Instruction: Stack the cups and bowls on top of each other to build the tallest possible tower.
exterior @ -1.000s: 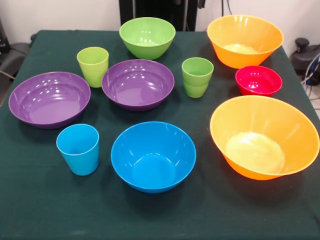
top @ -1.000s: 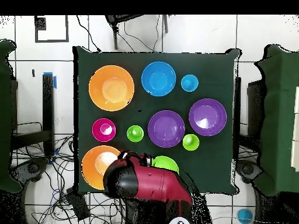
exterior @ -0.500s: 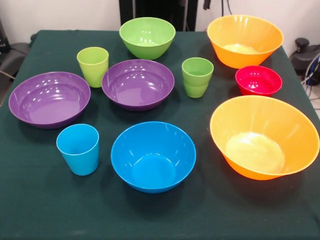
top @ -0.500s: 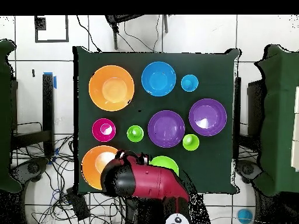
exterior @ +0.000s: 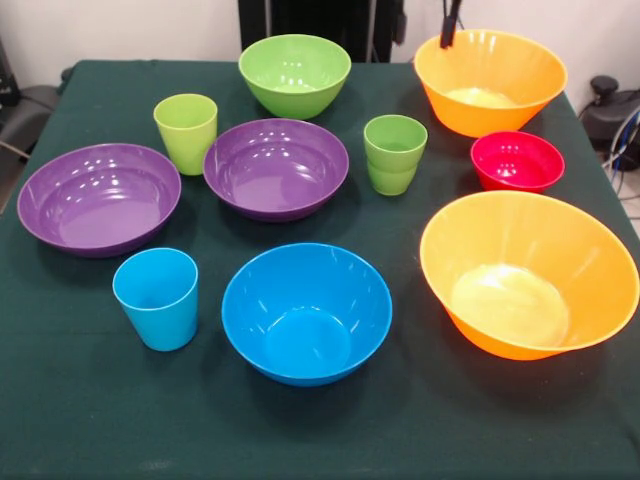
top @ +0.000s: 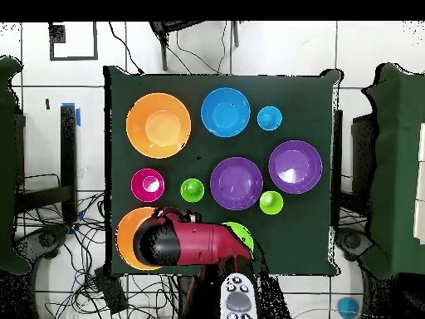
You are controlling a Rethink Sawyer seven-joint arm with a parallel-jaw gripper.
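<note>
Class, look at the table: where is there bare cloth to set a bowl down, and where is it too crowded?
Bare cloth runs along the front edge, before the blue cup, blue bowl and the nearer orange bowl. The middle is crowded: the two purple bowls, the green cups and red bowl leave only narrow gaps.

Unstacked bowls (exterior: 306, 312) and cups (exterior: 157, 298)

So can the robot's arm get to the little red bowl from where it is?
Probably yes. The arm hangs over the far orange bowl, right beside the red bowl, which sits open with nothing on top of it.
</note>
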